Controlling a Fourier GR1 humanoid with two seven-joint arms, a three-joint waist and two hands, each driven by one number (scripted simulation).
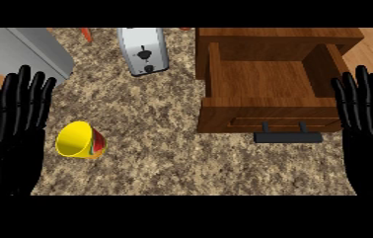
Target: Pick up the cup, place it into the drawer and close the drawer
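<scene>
A yellow cup with a red and green pattern stands upright on the speckled counter at the lower left, its mouth facing up. Right beside it, at the left edge, my left hand rests open with fingers up, apart from the cup. The wooden drawer at the right stands pulled out and holds nothing; its dark handle is on its front. My right hand rests open at the right edge, next to the drawer's right side.
A silver toaster stands at the back centre. A grey metal surface fills the back left corner, with an orange object beside it. The wooden cabinet top sits behind the drawer.
</scene>
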